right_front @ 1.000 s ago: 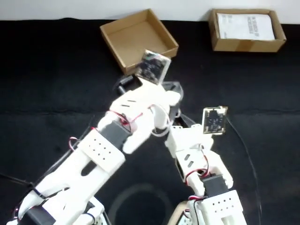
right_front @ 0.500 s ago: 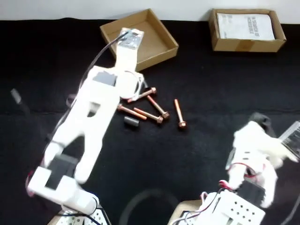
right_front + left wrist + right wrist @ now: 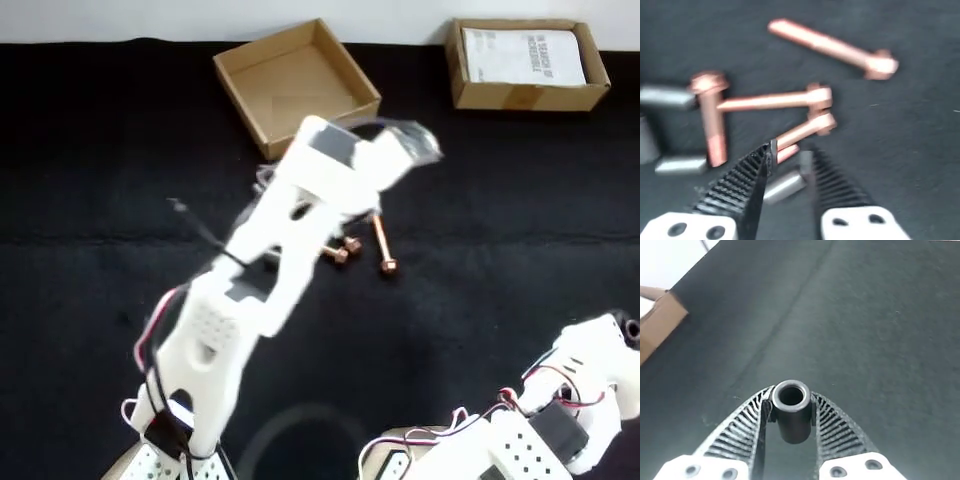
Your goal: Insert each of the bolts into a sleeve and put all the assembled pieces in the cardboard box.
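Several copper bolts (image 3: 832, 47) lie loose on the black cloth, with grey sleeves (image 3: 680, 164) beside them. My left gripper (image 3: 790, 157) hangs nearly shut just above the pile. A short grey sleeve (image 3: 782, 185) and a bolt's tip (image 3: 805, 130) lie under its fingers. In the high view the left arm (image 3: 300, 215) covers most of the pile, leaving three bolts (image 3: 381, 240) showing. My right gripper (image 3: 790, 407) is shut on a dark sleeve (image 3: 791, 410), bore facing the camera, above bare cloth. The right arm (image 3: 590, 365) is at the near right corner. The cardboard box (image 3: 240, 85) stands open at the back.
A second cardboard box (image 3: 470, 95) holding a printed sheet sits at the back right. Black cloth covers the table; its right half between the bolts and the right arm is free.
The left arm swung from over the cardboard box back to the right, above the bolts. The right arm pulled farther into the near right corner.
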### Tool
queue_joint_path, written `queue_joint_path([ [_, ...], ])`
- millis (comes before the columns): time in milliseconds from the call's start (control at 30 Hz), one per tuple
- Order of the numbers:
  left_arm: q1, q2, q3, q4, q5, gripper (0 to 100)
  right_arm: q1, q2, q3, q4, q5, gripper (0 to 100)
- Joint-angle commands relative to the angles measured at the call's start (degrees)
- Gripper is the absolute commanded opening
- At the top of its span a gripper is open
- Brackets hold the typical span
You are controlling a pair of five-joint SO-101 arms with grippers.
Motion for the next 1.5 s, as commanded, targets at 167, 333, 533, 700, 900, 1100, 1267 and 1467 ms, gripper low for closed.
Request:
queue_joint_path([
  [167, 5.76, 5.14, -9.01, 1.49, -0.7, 1, 3.21, -0.4, 0.57, -0.22, -0.53, 0.8],
  [333, 6.73, 7.43, -9.19, 1.41, -0.79, 1, 3.21, -0.4, 0.57, -0.22, -0.53, 0.8],
  [533, 7.16, 10.77, -9.27, 1.41, -0.79, 1, 3.21, -0.4, 0.48, -0.22, -0.53, 0.8],
  [700, 7.34, 12.0, -9.36, 0.53, -0.79, 1, 3.21, -0.4, 0.4, -0.22, -0.53, 0.8],
  [900, 9.54, 12.97, -9.36, -2.29, -0.53, 1, 4.35, -0.4, 0.22, -0.22, -0.53, 0.8],
  [1100, 13.14, 12.97, -9.27, -7.74, -0.53, 1, 6.64, -0.4, 0.48, -0.22, -0.53, 0.8],
  [1267, 14.11, 12.7, -9.36, -12.22, -0.53, 1, 8.75, -0.4, 0.57, -0.22, -0.26, 0.8],
  [1467, 12.88, 12.7, -9.36, -19.78, -0.35, 1, 9.1, -0.4, 0.57, -0.13, -0.18, 0.8],
])
